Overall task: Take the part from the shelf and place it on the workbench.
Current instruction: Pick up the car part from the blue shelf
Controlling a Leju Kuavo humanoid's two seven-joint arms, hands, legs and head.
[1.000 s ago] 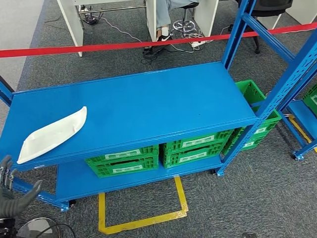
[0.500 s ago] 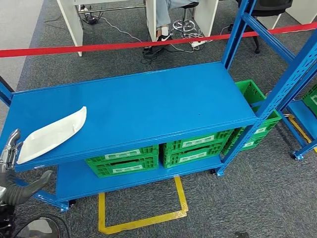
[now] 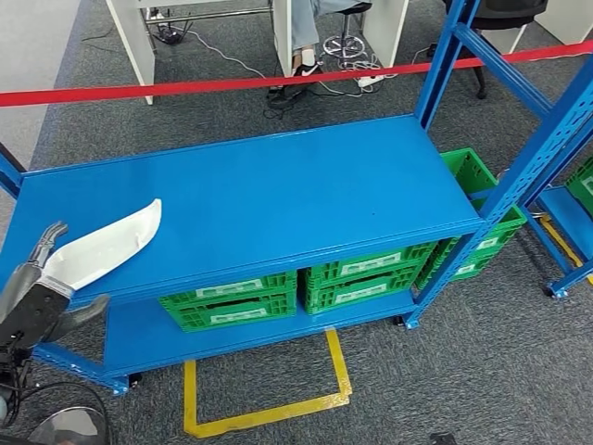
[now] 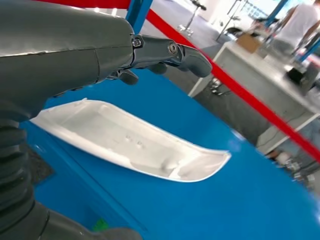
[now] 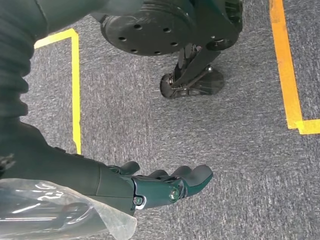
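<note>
We see the white part [image 3: 98,252] lying flat near the left end of the blue shelf [image 3: 280,195], on its upper deck, its near end reaching the front edge. Our left hand [image 3: 38,297] is at that end with its fingers [image 4: 170,52] spread: in the left wrist view they reach over the top of the part while the thumb sits low by the shelf edge; we cannot tell whether they touch it. Our right hand [image 5: 158,187] hangs above the grey carpet [image 5: 234,140], fingers apart, holding nothing. Green crates [image 3: 294,287] sit on the lower deck, and a red tape [image 3: 209,86] runs behind the shelf.
</note>
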